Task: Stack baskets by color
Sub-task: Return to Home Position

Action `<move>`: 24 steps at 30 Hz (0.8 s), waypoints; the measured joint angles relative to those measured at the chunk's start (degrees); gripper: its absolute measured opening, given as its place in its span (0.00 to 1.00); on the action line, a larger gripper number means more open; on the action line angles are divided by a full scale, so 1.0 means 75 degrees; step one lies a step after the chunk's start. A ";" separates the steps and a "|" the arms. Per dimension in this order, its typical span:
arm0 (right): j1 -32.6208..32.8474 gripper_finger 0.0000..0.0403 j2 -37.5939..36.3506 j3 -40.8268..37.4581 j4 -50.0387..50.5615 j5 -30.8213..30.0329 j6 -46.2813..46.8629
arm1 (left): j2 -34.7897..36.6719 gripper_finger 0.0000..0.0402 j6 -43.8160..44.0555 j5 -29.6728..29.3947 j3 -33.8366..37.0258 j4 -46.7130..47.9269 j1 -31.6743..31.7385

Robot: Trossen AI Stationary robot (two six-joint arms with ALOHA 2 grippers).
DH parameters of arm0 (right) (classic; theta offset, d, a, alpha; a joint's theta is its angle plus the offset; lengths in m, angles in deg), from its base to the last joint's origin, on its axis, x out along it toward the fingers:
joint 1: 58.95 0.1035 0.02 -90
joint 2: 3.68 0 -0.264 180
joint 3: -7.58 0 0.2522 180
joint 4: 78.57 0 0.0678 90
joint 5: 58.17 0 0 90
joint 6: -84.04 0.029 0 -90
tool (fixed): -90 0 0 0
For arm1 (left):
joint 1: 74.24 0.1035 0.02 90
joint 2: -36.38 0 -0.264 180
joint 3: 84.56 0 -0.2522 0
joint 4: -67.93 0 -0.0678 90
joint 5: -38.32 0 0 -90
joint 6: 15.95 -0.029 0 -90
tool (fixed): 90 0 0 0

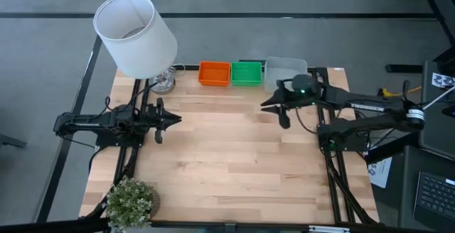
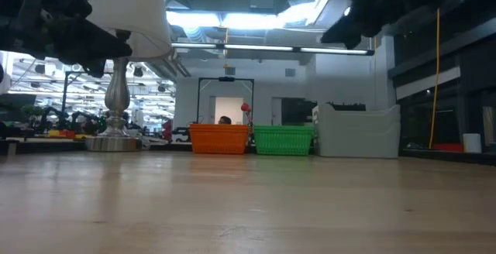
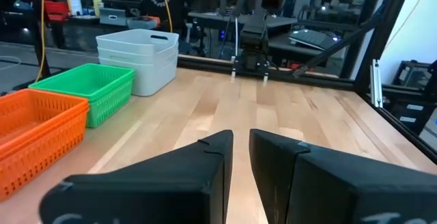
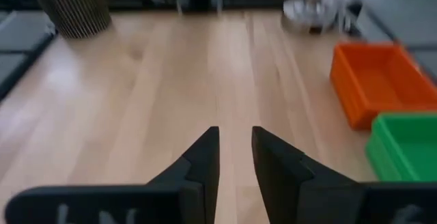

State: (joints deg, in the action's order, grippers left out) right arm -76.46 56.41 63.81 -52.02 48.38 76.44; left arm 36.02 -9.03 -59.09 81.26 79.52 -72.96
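Three basket stacks stand in a row on their bottoms at the table's far edge: orange (image 1: 214,73), green (image 1: 247,72) and pale grey-white (image 1: 286,71). The left wrist view shows them nested, orange (image 3: 37,132), green (image 3: 89,87), grey-white (image 3: 140,57). My left gripper (image 1: 178,119) hovers at the table's left side, pointing level toward the right, fingers (image 3: 241,149) a narrow gap apart with nothing between. My right gripper (image 1: 266,106) hangs above the table just near of the grey-white stack, pointing left and slightly down, narrowly open (image 4: 235,142) and empty.
A lamp with a white shade (image 1: 135,34) and a metal base (image 1: 163,82) stands at the far left corner. A small potted plant (image 1: 131,201) sits at the near left corner. The wooden tabletop (image 1: 227,162) lies bare between the arms.
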 joint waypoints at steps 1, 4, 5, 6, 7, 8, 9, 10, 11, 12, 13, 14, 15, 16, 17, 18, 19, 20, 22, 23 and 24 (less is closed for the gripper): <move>0.0038 0.22 -0.0171 -0.0087 -0.0205 0.0002 0.0005 | 0.0000 0.10 0.0000 0.0002 0.0000 0.0003 0.0002; 0.0170 0.22 -0.0577 -0.0275 -0.0588 -0.0065 0.0272 | 0.0000 0.10 0.0000 0.0002 0.0000 0.0003 0.0003; 0.0227 0.22 -0.0690 -0.0320 -0.0595 -0.0143 0.0378 | 0.0000 0.10 0.0000 -0.0001 0.0000 0.0000 0.0003; 0.0294 0.22 -0.0800 -0.0359 -0.0542 -0.0234 0.0422 | 0.0000 0.10 0.0000 0.0001 0.0000 0.0003 0.0003; 0.0380 0.22 -0.0884 -0.0383 -0.0491 -0.0317 0.0513 | 0.0000 0.10 0.0000 0.0002 0.0000 0.0001 0.0003; 0.0477 0.22 -0.0956 -0.0430 -0.0491 -0.0342 0.0615 | 0.0000 0.10 0.0000 -0.0001 0.0000 0.0000 0.0003; 0.0590 0.22 -0.1016 -0.0473 -0.0471 -0.0341 0.0725 | 0.0000 0.10 0.0000 0.0000 0.0000 0.0003 0.0003; 0.0697 0.22 -0.1058 -0.0508 -0.0461 -0.0341 0.0786 | 0.0000 0.10 0.0000 0.0002 0.0000 0.0000 0.0003; 0.0829 0.22 -0.1096 -0.0550 -0.0477 -0.0338 0.0813 | 0.0000 0.10 0.0000 0.0002 0.0000 0.0000 0.0003; 0.0952 0.22 -0.1123 -0.0596 -0.0481 -0.0357 0.0829 | 0.0000 0.10 0.0000 0.0002 0.0000 0.0000 0.0003; 0.1084 0.22 -0.1135 -0.0654 -0.0483 -0.0449 0.0862 | 0.0000 0.10 0.0000 0.0002 0.0000 0.0000 0.0003; 0.1217 0.22 -0.1144 -0.0732 -0.0487 -0.0630 0.0927 | 0.0000 0.10 0.0000 0.0002 0.0000 0.0000 0.0003; 0.1350 0.22 -0.1157 -0.0840 -0.0491 -0.0869 0.1002 | 0.0000 0.10 0.0000 -0.0001 0.0000 0.0003 0.0003; 0.1471 0.22 -0.1184 -0.0967 -0.0505 -0.1138 0.1043 | 0.0000 0.10 0.0000 0.0002 0.0000 0.0000 0.0003; 0.1585 0.22 -0.1210 -0.1102 -0.0545 -0.1413 0.1082 | 0.0000 0.10 0.0000 0.0002 0.0000 0.0000 0.0003; 0.1693 0.22 -0.1258 -0.1269 -0.0675 -0.1662 0.1141 | 0.0000 0.10 0.0000 0.0002 0.0000 0.0000 0.0003; 0.1790 0.22 -0.1357 -0.1494 -0.0882 -0.1872 0.1150 | 0.0000 0.10 0.0000 0.0002 0.0000 0.0000 0.0003; 0.1879 0.22 -0.1498 -0.1764 -0.1148 -0.2021 0.1133 | 0.0000 0.10 0.0000 0.0002 0.0000 0.0000 0.0003; 0.2034 0.22 -0.1883 -0.2368 -0.1869 -0.2067 0.0976 | 0.0000 0.10 0.0000 0.0002 0.0000 0.0000 0.0003; 0.2124 0.22 -0.2146 -0.2713 -0.2237 -0.2069 0.0949 | 0.0000 0.10 0.0000 0.0002 0.0000 0.0000 0.0003; 0.2217 0.22 -0.2429 -0.3038 -0.2533 -0.2066 0.0953 | 0.0000 0.10 0.0000 0.0002 0.0000 0.0000 0.0003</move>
State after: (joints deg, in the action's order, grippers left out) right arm -59.83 38.19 41.03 -71.02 32.89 83.58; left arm 36.02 -9.03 -59.08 81.26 79.52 -72.94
